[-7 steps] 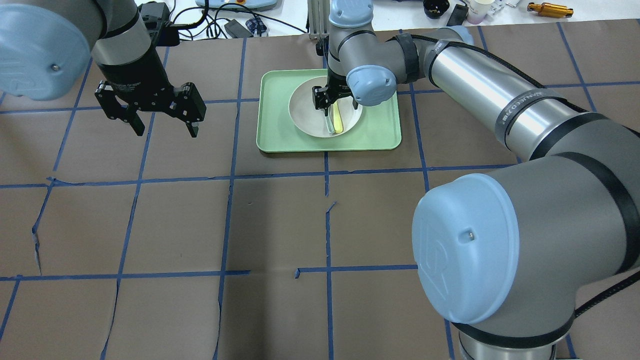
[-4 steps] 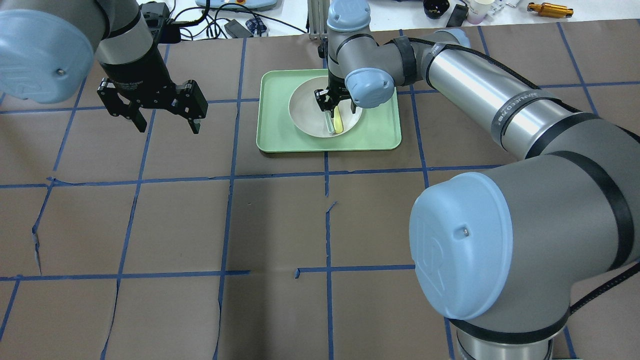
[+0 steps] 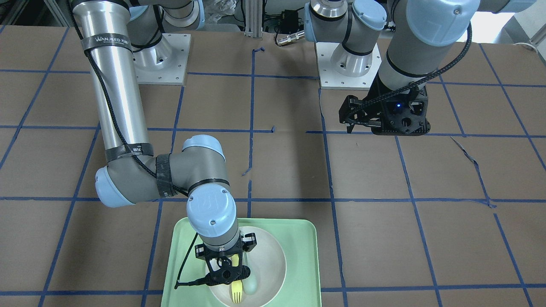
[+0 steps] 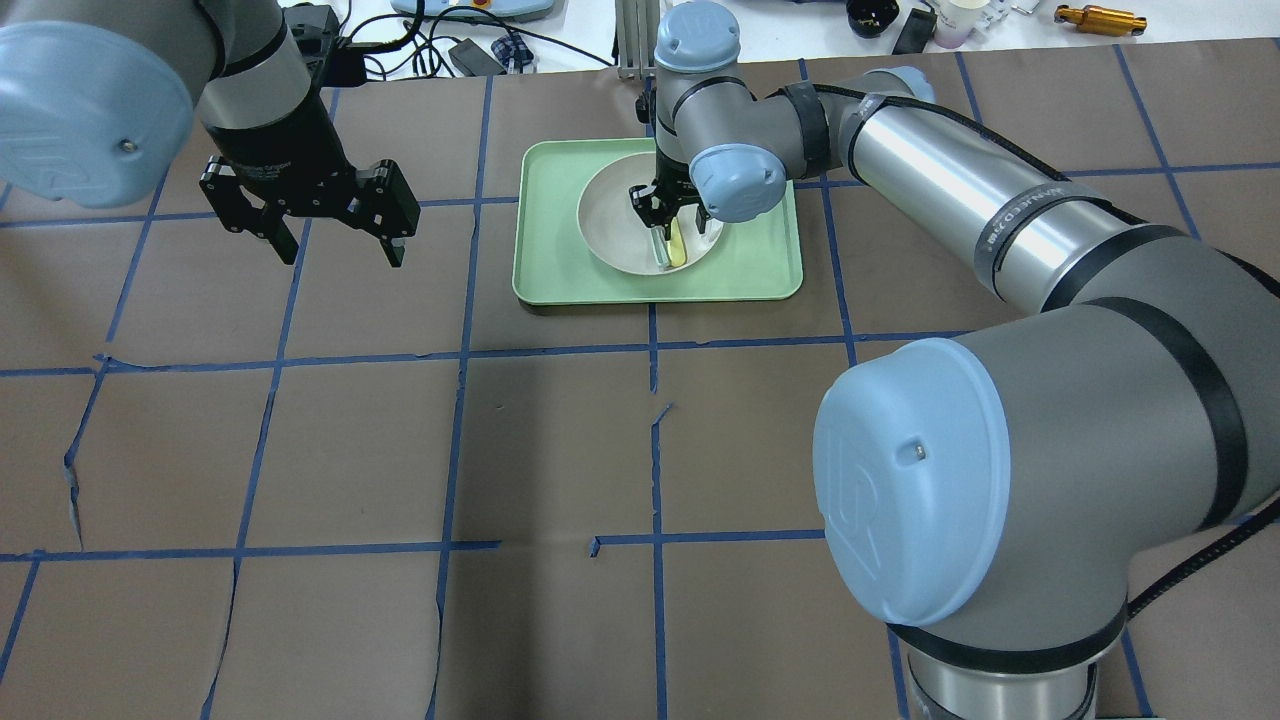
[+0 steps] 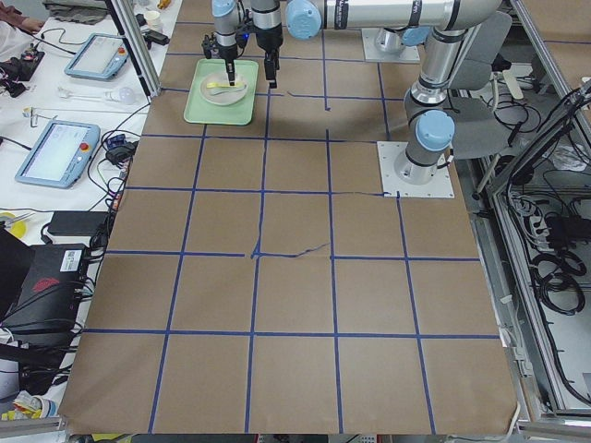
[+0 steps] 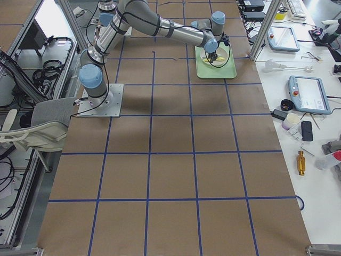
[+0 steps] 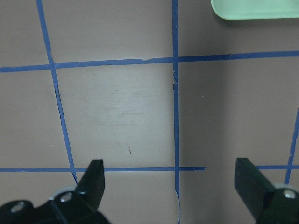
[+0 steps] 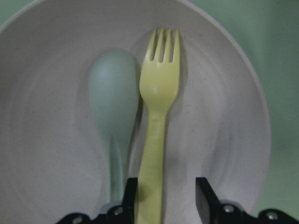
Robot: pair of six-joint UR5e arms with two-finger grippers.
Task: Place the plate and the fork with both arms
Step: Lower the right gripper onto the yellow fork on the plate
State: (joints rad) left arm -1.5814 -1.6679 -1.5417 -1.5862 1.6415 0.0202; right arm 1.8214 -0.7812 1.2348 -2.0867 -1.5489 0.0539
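Right end effector (image 8: 166,186) is down in the plate (image 8: 224,116) with its fingers slightly apart either side of the fork (image 8: 159,88) handle, one pad on it and a gap at the other, so not clamped. Fork lies flat beside a grey-green spoon (image 8: 113,98) in the plate, which sits in the mint tray (image 4: 760,270) by the middle of the worktop (image 4: 550,450) edge farthest from the robot. Left end effector (image 4: 340,258) hangs wide apart over bare worktop, left of centre

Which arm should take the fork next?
Right. The right hand brackets the handle of the fork in the plate; the left hand hangs open over the table, away from the tray.
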